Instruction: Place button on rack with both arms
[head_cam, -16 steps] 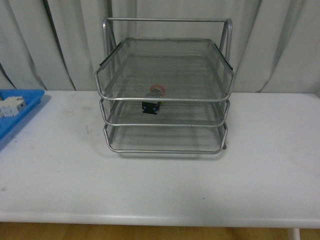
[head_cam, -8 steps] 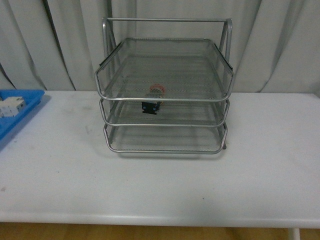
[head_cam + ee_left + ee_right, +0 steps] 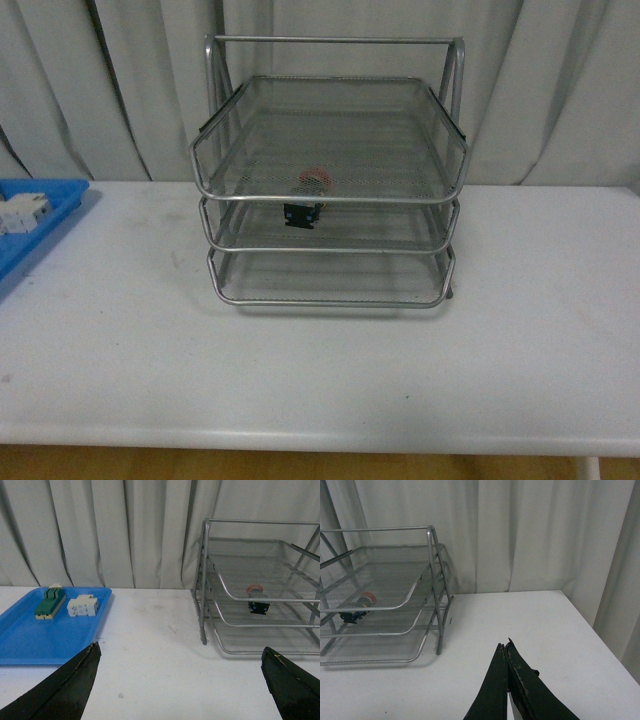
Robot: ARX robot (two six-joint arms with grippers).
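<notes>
The silver wire rack point(image 3: 330, 185) stands at the back middle of the white table. The button point(image 3: 306, 200), red cap and black-and-blue body, lies in the rack's middle tray, near its front left. It also shows in the left wrist view point(image 3: 257, 600) and the right wrist view point(image 3: 357, 609). Neither arm shows in the front view. My left gripper point(image 3: 182, 652) is open and empty over the bare table, left of the rack point(image 3: 260, 585). My right gripper point(image 3: 506, 647) is shut and empty over the table, right of the rack point(image 3: 380, 595).
A flat blue tray point(image 3: 30, 630) lies at the table's left edge and holds a green-topped block point(image 3: 50, 602) and a white terminal block point(image 3: 82, 605). It shows in the front view point(image 3: 30, 235) too. Grey curtains hang behind the table.
</notes>
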